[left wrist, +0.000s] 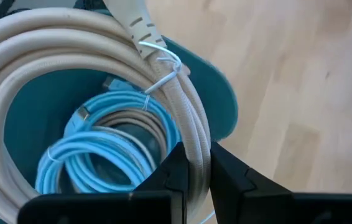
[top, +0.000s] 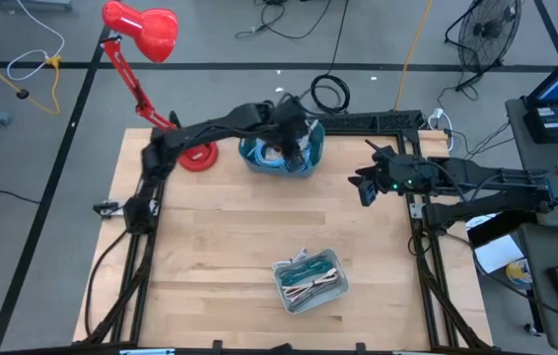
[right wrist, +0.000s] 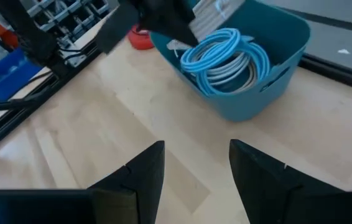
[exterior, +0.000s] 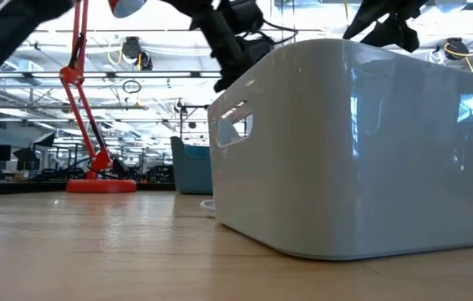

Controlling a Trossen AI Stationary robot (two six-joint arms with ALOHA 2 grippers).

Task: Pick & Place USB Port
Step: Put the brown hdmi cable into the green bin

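Note:
My left gripper [left wrist: 194,180] reaches out over the teal bin [top: 311,164] at the table's far middle, shut on a coiled beige USB cable [left wrist: 70,37]. Light blue and grey coiled cables [left wrist: 101,149] lie in the bin below it. The right wrist view shows the beige coil [right wrist: 212,14] above the bin's rim [right wrist: 282,43]. My right gripper [top: 368,189] waits open at the right side, with nothing between its fingers [right wrist: 145,174]. A white bin [top: 309,281] holding several cables stands near the front edge. My left gripper pinches the bundled strands on one side of the beige coil [left wrist: 194,152] between its two fingers, just below a white tie [left wrist: 163,74]. The fingers slant down from above and lie across the strands. The coil hangs lifted over the teal bin.
A red desk lamp [top: 141,35] stands with its base [top: 198,156] left of the teal bin. A black frame rail [top: 378,120] runs along the far edge. Bare wood [top: 230,237] lies between the two bins. In the low view the white bin [exterior: 370,142] fills the foreground.

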